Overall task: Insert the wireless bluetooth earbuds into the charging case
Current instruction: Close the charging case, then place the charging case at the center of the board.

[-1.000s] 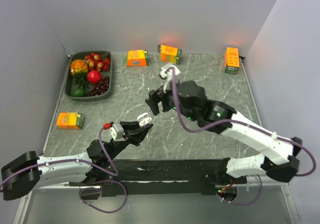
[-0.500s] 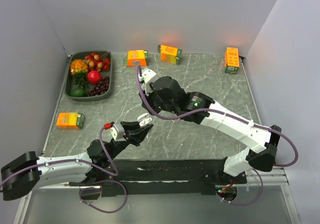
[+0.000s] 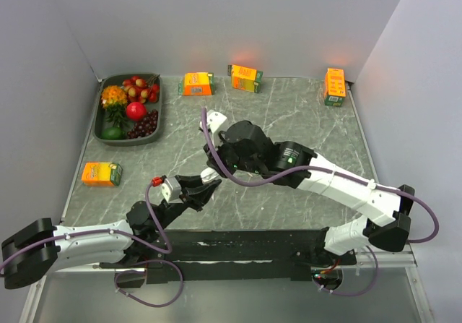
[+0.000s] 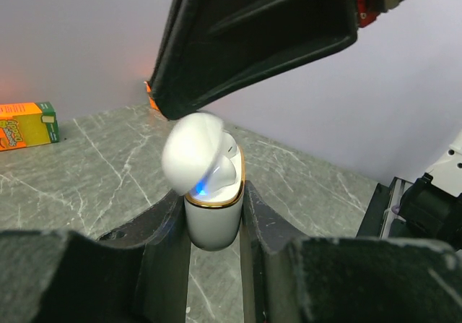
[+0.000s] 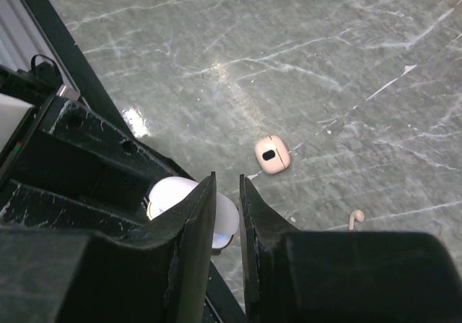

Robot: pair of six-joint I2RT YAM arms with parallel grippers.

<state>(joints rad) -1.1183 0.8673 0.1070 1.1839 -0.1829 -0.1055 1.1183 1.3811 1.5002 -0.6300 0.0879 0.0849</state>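
My left gripper [image 4: 214,218] is shut on the white, gold-rimmed charging case [image 4: 213,218] and holds it upright above the table. The case's lid [image 4: 189,153] is hinged open, a blue light glows inside, and a white earbud [image 4: 229,170] sits in it. My right gripper [image 5: 227,187] hovers directly over the case [image 5: 166,191]. Its jaws are a narrow slit apart with nothing between them. Another earbud [image 5: 354,218] lies on the table. In the top view the right gripper [image 3: 216,166] is right beside the case, with the left gripper [image 3: 209,186] just below it.
A beige rounded-square piece with a hole [image 5: 272,155] lies near the loose earbud. A dark fruit tray [image 3: 130,141] stands at the back left. Orange cartons sit at the left [image 3: 101,173] and along the back [image 3: 196,84] [image 3: 245,77] [image 3: 334,86].
My right arm has swung left and down until it is over the case, and its jaws have narrowed from wide open to a slit. The left arm has held still.
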